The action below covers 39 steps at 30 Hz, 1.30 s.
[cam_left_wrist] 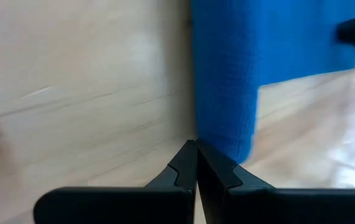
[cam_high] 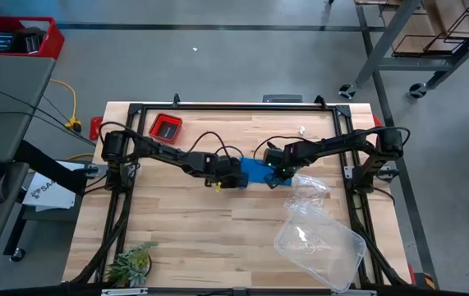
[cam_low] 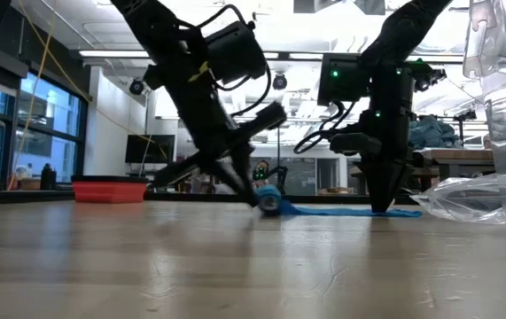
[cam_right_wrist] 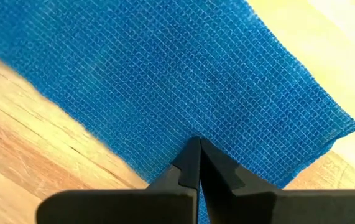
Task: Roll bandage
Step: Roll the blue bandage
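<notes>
The bright blue bandage (cam_high: 260, 170) lies on the wooden table near its middle. Its left end is a small roll (cam_low: 269, 203), which also shows in the left wrist view (cam_left_wrist: 222, 93). The rest is a flat band (cam_low: 341, 211) running toward the table's right. My left gripper (cam_high: 236, 179) is shut and stands at the roll's left side. My right gripper (cam_high: 281, 175) is shut and stands on the flat band (cam_right_wrist: 183, 74) near its free end. My left gripper has its shut fingertips (cam_left_wrist: 193, 155) against the roll's side near one end (cam_left_wrist: 217, 146). It comes slanting down from the table's left. The roll rests on the table. My right gripper presses its shut fingertips (cam_right_wrist: 196, 152) down on the flat band (cam_right_wrist: 227, 134) close to its end edge. The fingers point down from above. The band lies flat on the table under them.
A clear plastic bag (cam_high: 316, 230) lies to the near right, close to the band's end; it also shows in the low view (cam_low: 483, 195). A small red tray (cam_high: 166, 126) stands at the far left. A green plant (cam_high: 131, 265) sits at the near left corner.
</notes>
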Each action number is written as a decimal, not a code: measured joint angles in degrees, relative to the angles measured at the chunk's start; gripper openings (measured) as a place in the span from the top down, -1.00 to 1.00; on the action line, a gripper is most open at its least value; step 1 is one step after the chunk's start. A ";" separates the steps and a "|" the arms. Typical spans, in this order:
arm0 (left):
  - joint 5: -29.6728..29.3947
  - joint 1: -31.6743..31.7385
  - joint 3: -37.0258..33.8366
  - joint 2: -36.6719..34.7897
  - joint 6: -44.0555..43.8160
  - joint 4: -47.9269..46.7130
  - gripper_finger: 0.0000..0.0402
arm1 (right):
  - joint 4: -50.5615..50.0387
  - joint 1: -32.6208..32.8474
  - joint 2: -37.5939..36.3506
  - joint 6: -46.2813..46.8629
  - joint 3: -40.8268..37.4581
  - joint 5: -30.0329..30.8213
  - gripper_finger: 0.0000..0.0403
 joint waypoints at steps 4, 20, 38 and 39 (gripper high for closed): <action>-0.21 0.40 1.73 -0.04 0.09 1.00 1.00 | 0.14 0.00 -0.02 -0.02 0.00 -0.02 1.00; -2.29 4.67 7.23 0.08 5.10 2.01 1.00 | -5.73 2.33 -3.55 3.52 -0.07 -0.82 1.00; -2.20 4.68 7.23 0.34 11.64 -9.76 1.00 | -10.67 3.83 -12.65 8.98 -0.04 4.69 1.00; -2.17 4.67 7.20 0.83 11.61 -9.49 1.00 | -11.22 4.01 -13.28 8.99 -0.01 4.40 1.00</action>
